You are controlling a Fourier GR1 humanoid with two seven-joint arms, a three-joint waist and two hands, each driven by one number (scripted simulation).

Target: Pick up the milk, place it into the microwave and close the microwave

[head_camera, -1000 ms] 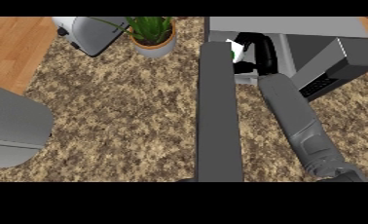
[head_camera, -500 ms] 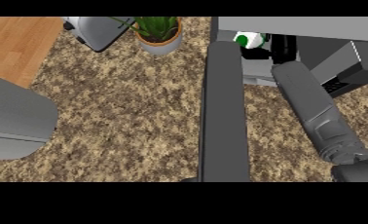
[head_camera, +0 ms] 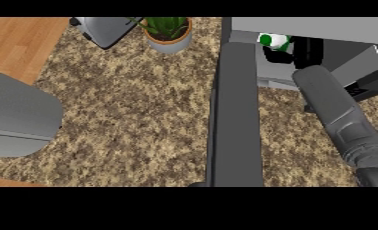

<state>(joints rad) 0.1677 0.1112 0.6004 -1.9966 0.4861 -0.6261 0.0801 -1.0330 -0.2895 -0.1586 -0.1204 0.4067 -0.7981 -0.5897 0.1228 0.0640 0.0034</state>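
The milk (head_camera: pixel 272 40), a white carton with a green cap, is inside the open microwave (head_camera: pixel 295 24) at the upper right. My right hand (head_camera: pixel 303 54) is in the cavity too, its black fingers curled round the carton and hiding most of it. The grey right forearm (head_camera: pixel 336 111) runs up from the lower right into the opening. The microwave door (head_camera: pixel 235 119) stands open, seen edge-on as a long dark grey bar down the middle of the view. My left hand does not show.
A potted green plant (head_camera: pixel 168 34) stands at the back, left of the microwave. A grey toaster-like appliance (head_camera: pixel 107 28) sits further left. A large rounded grey shape (head_camera: pixel 26 116) fills the left edge. Speckled counter (head_camera: pixel 133 109) lies between them.
My right arm has reached further in, carrying the milk deeper into the microwave. The door bar now sits a little further right in the view.
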